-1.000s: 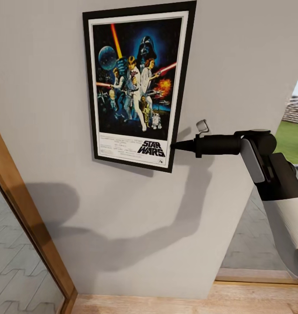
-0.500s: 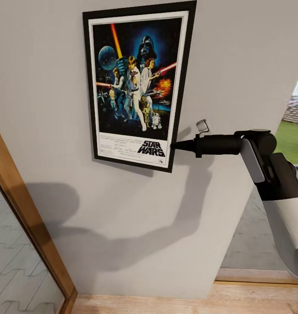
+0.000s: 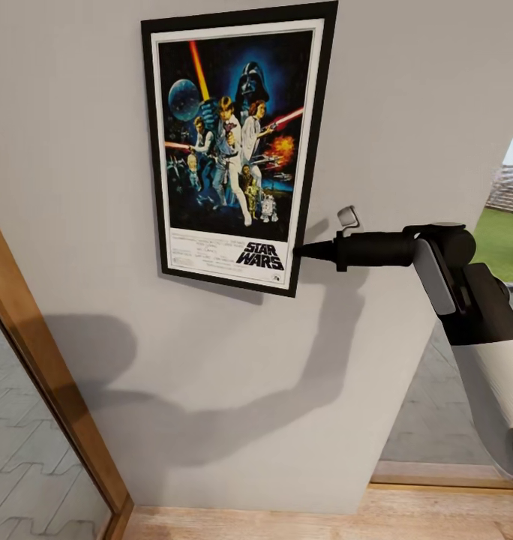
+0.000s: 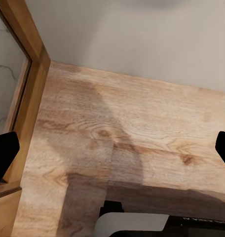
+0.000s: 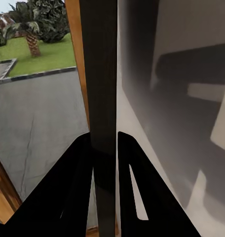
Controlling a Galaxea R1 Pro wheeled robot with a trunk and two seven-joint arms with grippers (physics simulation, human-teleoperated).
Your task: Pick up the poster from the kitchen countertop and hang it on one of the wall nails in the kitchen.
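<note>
Nothing has moved: right gripper (image 3: 301,250) clamps poster (image 3: 234,142) edge against wall (image 3: 406,112).

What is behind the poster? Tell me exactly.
The grey wall lies behind the poster, which covers any nail. The right gripper jaws pinch the poster's lower right edge.

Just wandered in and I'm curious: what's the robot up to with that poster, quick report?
Right pincer shut on poster edge, frame against the wall. Left pincer open, over wooden floor. Nothing in the way.
</note>
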